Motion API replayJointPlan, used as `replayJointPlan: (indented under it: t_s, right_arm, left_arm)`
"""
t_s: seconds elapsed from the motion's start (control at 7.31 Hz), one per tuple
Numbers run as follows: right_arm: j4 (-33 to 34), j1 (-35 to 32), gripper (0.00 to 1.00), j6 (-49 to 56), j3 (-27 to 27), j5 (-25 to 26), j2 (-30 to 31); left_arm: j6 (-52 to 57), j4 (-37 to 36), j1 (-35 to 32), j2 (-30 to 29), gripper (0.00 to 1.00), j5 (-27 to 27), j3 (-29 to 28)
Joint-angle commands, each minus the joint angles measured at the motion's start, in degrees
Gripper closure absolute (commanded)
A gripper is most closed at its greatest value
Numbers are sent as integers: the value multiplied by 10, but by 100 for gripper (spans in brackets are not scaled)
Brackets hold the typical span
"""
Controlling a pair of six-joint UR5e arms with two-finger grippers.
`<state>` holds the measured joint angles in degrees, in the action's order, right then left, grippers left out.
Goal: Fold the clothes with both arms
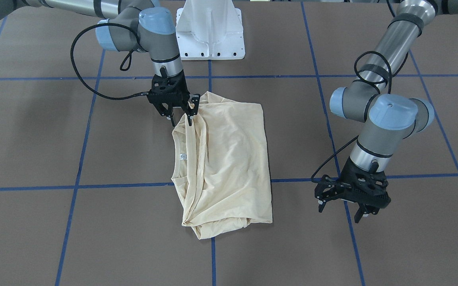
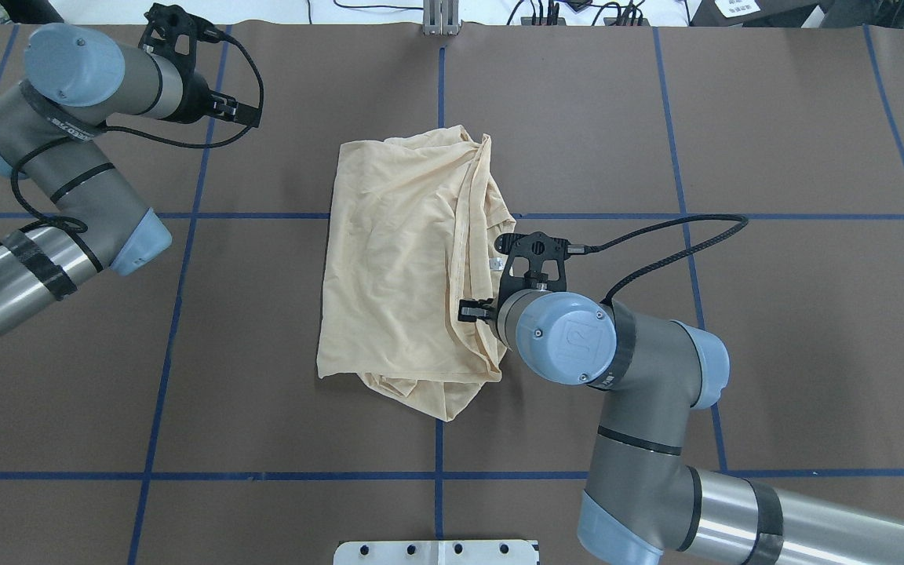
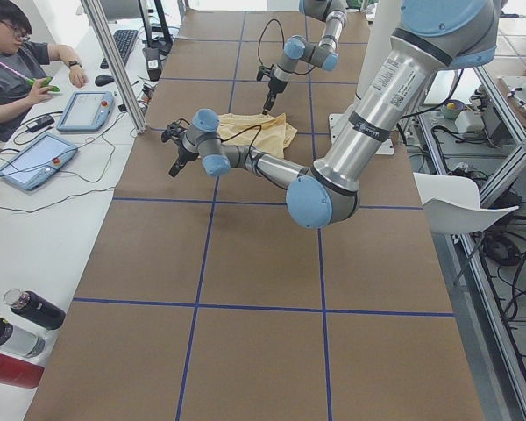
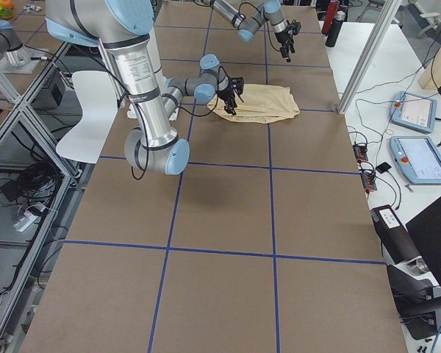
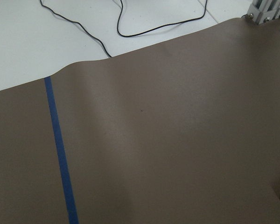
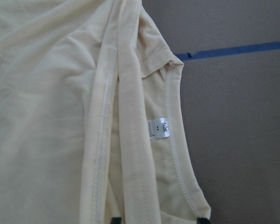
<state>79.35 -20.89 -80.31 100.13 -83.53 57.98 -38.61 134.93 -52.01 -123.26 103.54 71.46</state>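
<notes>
The clothes are one pale cream-yellow shirt (image 1: 229,159), lying folded into a rough rectangle in the middle of the table (image 1: 392,246), its white neck label (image 1: 181,157) facing up. My right gripper (image 1: 179,117) hangs open just over the shirt's corner by the neckline. In the right wrist view its two fingertips (image 6: 114,219) stand apart at the bottom edge, over the collar seam and label (image 6: 158,128). My left gripper (image 1: 342,211) is open and empty above bare table, well away from the shirt's other side. The left wrist view holds mostly brown table and a blue tape line (image 5: 60,154).
The white pedestal base (image 1: 209,31) stands at the robot's side of the table. Blue tape lines cross the brown surface. A person (image 3: 17,61) sits at a side desk with tablets (image 3: 35,158). Bottles (image 3: 22,329) lie beyond the table's left end.
</notes>
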Motion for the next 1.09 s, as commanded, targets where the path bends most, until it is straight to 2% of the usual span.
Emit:
replayJointPlan:
  t_s: [0.0,0.14,0.41,0.55,0.82,0.96]
  right_arm:
    - [68,-2,0,9,-44,-3,-78]
    - [66,-2,8,23,-113,-1,-117]
    - [70,-2,54,48,-134,-4,-124]
    - [71,-2,69,63,-135,-4,-122]
    - [98,-1,84,93,-132,-5,-124]
    - [98,-1,85,95,-133,-5,-124]
  left_arm:
    - [0,0,1,20,0,0,22]
    - [-1,0,1,21,0,1,27]
    - [-1,0,1,22,0,1,26]
    - [-1,0,1,22,0,0,25]
    - [-1,0,4,22,0,0,25]
    - [-1,0,4,22,0,0,25]
